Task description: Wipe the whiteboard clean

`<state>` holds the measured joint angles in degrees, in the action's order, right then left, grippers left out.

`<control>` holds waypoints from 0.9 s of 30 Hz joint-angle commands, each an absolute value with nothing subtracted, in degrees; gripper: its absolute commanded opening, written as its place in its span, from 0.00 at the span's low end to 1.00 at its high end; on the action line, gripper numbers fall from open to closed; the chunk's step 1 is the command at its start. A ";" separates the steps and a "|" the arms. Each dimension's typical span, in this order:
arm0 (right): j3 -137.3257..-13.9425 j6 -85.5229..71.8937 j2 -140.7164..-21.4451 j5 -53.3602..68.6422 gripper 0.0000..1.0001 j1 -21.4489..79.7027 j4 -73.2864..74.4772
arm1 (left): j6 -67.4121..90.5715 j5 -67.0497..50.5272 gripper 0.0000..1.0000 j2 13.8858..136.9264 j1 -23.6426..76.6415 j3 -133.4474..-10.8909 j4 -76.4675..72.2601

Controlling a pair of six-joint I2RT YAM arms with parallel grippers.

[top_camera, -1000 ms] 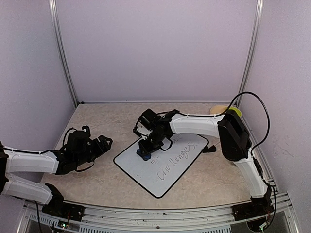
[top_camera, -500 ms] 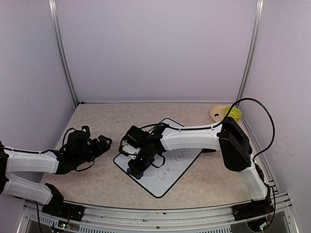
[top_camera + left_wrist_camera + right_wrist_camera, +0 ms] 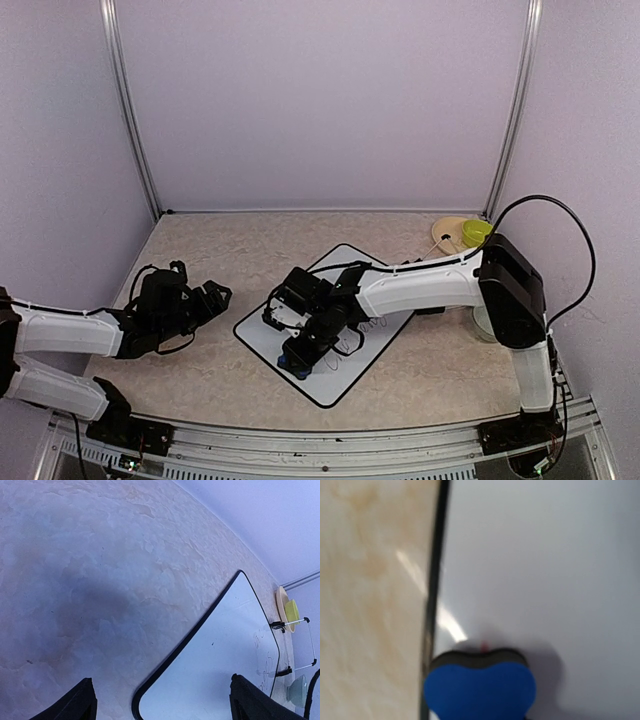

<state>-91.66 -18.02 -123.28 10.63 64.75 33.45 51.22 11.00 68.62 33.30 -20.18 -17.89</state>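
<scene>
The whiteboard (image 3: 338, 380) lies flat and turned like a diamond at mid-table, with a thin black frame. My right gripper (image 3: 303, 352) reaches over its near-left part, shut on a blue eraser (image 3: 294, 362). In the right wrist view the eraser (image 3: 480, 687) presses on the whiteboard (image 3: 535, 555) beside the frame, a small red mark just ahead of it. My left gripper (image 3: 214, 297) stands open, left of the board and above the table. The left wrist view shows the whiteboard (image 3: 225, 655) corner between the gripper's (image 3: 165, 705) fingertips (image 3: 82, 702), with faint writing at the far edge.
A yellow bowl (image 3: 474, 232) on a tan plate sits at the back right corner. A black wire stand (image 3: 296, 645) lies by the board's right corner, with a pale bowl (image 3: 298, 690) beside it. Lilac walls close in the table on three sides.
My right gripper has swept the eraser from the board's upper middle down toward its near-left edge. The handwriting seen earlier still partly shows. The left arm has not moved.
</scene>
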 commanded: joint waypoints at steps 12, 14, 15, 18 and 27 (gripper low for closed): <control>-90.15 -17.38 -120.52 5.31 0.30 66.59 42.77 | 50.99 10.49 0.89 68.93 32.87 -21.97 -18.69; -93.94 -17.36 -123.38 3.55 0.30 67.74 44.64 | 51.10 10.40 0.90 69.27 32.87 -21.96 -18.87; -97.34 -17.58 -124.87 0.34 0.30 68.29 46.96 | 51.15 10.42 0.89 69.44 32.93 -21.97 -18.96; -105.06 -18.34 -129.77 -8.28 0.30 69.57 52.60 | 51.34 10.38 0.89 69.70 33.04 -21.98 -19.01; -119.10 -18.27 -140.52 -20.75 0.32 70.61 61.67 | 51.41 10.59 0.90 69.74 33.26 -22.06 -18.81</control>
